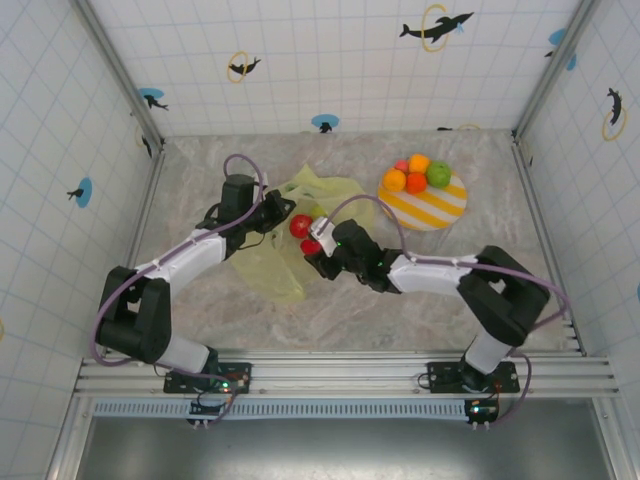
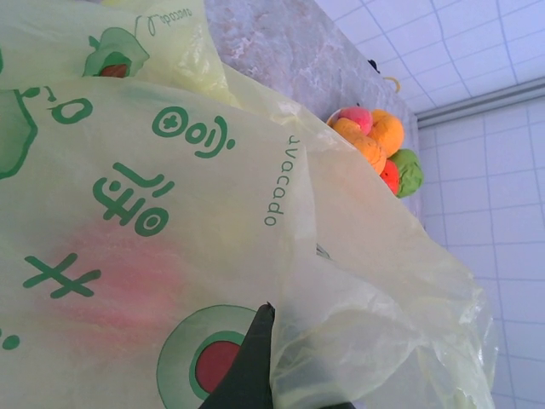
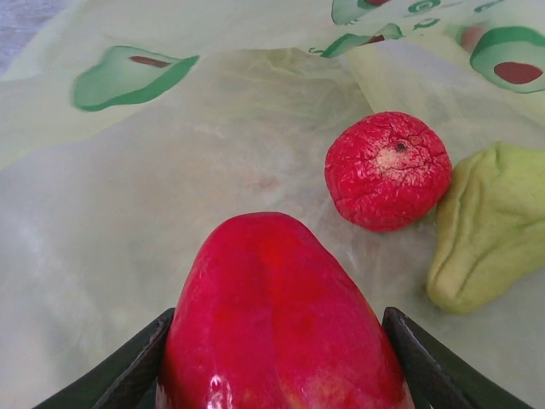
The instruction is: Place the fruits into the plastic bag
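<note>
Right gripper (image 3: 277,328) is clamped on a glossy red fruit (image 3: 272,281), which is gripped between both fingers directly ahead of the wrist. Just beneath and in front of it, the film of the plastic bag (image 3: 153,213) is spread out, so a release is judged to land the fruit on the bag (whether inside the mouth or on top of the film cannot be told). Further ahead and to the right, a wrinkled red fruit (image 3: 387,170) and a green pear (image 3: 490,226) lie just beside each other on the film. Beyond these, the left gripper (image 1: 278,208) is positioned at the bag's far edge. Its jaws are partly covered by film, and they are shut. The edge is presumably raised to keep the mouth accessible. Well apart, off to the right, the remaining fruits (image 1: 415,177) are piled on the striped plate (image 1: 445,208), not yet transferred.
</note>
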Controlling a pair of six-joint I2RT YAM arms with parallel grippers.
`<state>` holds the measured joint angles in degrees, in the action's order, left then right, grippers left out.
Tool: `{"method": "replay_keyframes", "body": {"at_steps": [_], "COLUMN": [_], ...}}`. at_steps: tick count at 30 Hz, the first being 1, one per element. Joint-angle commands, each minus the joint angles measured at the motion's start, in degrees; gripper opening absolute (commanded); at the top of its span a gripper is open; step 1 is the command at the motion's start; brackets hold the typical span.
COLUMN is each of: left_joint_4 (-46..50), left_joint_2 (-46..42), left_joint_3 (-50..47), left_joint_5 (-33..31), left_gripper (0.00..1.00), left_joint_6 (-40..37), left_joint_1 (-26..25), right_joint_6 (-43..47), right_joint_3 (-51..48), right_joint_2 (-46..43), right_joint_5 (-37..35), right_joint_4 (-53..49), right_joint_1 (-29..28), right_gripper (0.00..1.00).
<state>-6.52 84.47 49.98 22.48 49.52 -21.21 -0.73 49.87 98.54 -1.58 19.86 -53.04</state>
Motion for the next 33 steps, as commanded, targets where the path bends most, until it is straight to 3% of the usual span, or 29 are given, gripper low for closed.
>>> {"method": "replay_keyframes", "body": {"at_steps": [1,12,23,33], "left_joint_4": [-0.75,-1.03,-1.03,-1.03], "left_joint_2": [-1.09,-1.06,-1.19,-1.3], "left_joint_3": [1.39,1.26,1.24,1.18], "left_joint_5": [1.37,1.7,1.49,1.56], "left_gripper": [0.0,0.0,0.0,0.0], "left_joint_6": [0.93,1.22,1.11,1.11], "left_joint_1": [0.39,0.39,0.42,0.38], "right_joint_6": [-4.27,-16.58,-25.9,-26.72], "right_joint_3": [3.27,5.32,13.71,11.2], "right_joint_2": [4.01,14.81,23.34,21.25], "right_joint_5": [-1.29,-1.25,-2.11,-0.56], "right_joint_4": [8.66,24.1,26.47,26.37], "right_joint_1": [-0.34,-0.36,-0.31,0.16], "right_gripper": [0.5,0.52,0.58,0.75]}}
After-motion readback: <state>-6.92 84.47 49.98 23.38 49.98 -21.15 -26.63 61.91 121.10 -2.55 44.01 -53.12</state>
